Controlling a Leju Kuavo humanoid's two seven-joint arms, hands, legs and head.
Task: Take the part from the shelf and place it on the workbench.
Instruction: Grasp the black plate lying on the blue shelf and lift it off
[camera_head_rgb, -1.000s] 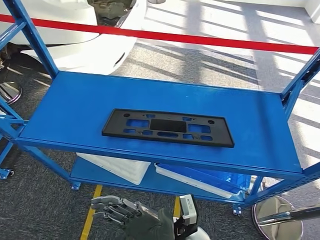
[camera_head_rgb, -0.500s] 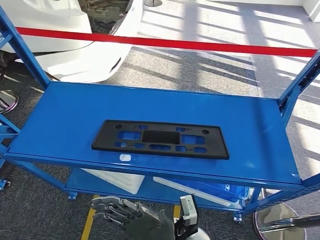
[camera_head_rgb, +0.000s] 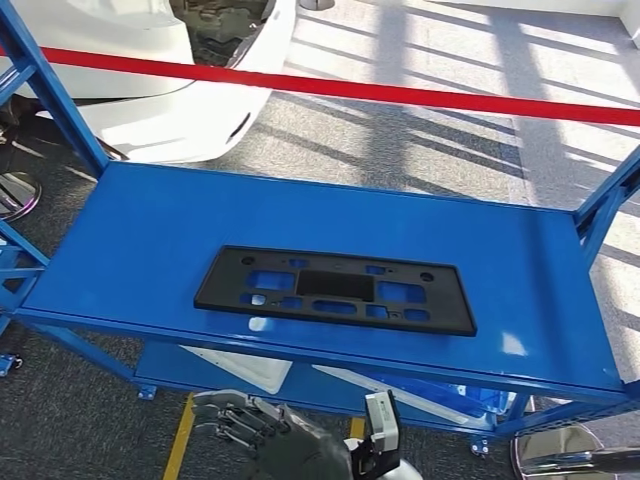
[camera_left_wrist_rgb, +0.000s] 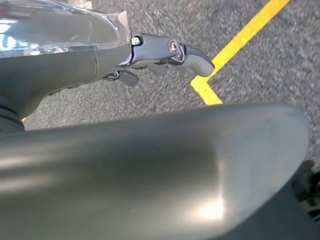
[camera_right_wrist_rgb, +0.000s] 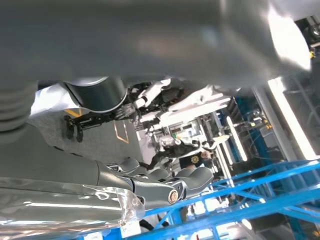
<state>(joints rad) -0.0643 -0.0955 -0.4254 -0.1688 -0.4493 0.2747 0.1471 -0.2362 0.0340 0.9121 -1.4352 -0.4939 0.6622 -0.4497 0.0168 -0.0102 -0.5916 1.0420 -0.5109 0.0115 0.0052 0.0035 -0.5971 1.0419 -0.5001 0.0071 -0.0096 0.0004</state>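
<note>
Part: a flat black part (camera_head_rgb: 336, 291) with many cut-out holes lies on the top board of the blue shelf (camera_head_rgb: 151, 230). It is long and thin and sits near the front edge, about in the middle of the board. Nothing touches it.
Shelf: blue metal, with slanted blue posts at both ends. Blue shows through the holes in the part.
Lower board: white flat pieces (camera_head_rgb: 241, 365) lie on the board under the top one.
Left hand: the left hand (camera_head_rgb: 238, 420) is low, in front of the shelf and below the top board, well apart from the part. Its fingers are stretched out and a little apart, and it holds nothing. In the left wrist view the left hand (camera_left_wrist_rgb: 166, 52) is over grey floor (camera_left_wrist_rgb: 264, 65) with a yellow line (camera_left_wrist_rgb: 241, 40) on it.
Right hand: in the right wrist view the right hand (camera_right_wrist_rgb: 166, 185) has its fingers a bit bent and close together, with nothing in them. I cannot tell for sure if it is wide or closed.
Floor: grey carpet with a yellow line near the left hand.
Behind the shelf: a red band (camera_head_rgb: 423, 95) runs across, and a big white shape (camera_head_rgb: 189, 90) sits on the floor past it.
</note>
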